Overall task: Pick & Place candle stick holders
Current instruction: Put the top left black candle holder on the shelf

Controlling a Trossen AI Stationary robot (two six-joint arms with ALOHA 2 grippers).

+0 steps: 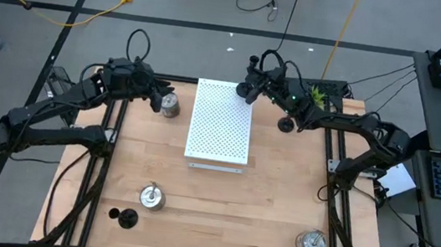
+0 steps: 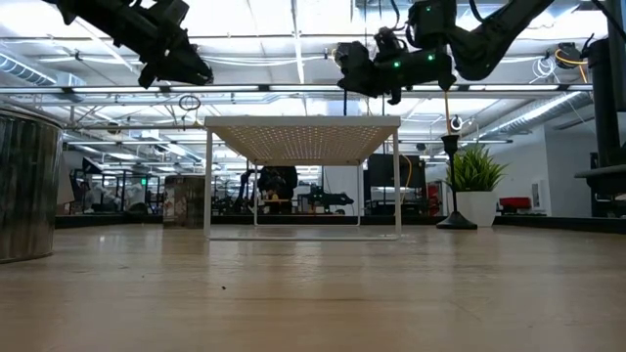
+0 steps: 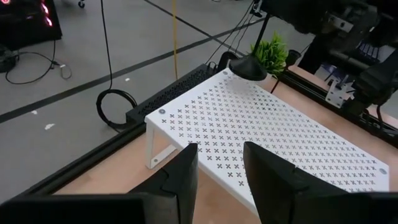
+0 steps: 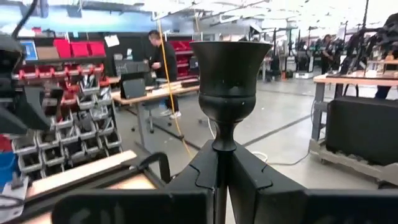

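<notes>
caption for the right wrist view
Right gripper shut on a black candle stick holder's thin stem, cup upright.

high view looks straight down on the white perforated board (image 1: 221,122); low view faces it (image 2: 303,127) level from the tabletop.

white board (image 1: 220,123) mid-table, plant (image 1: 318,94) behind, candle holders elsewhere on the wood

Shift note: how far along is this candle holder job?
Done: nothing stands on the white perforated board. In hand: right gripper shut on a black goblet-shaped candle holder's stem above the board's corner. Remaining: three shiny silver holders and two black ones on the wooden table; open left gripper beside one silver.
</notes>
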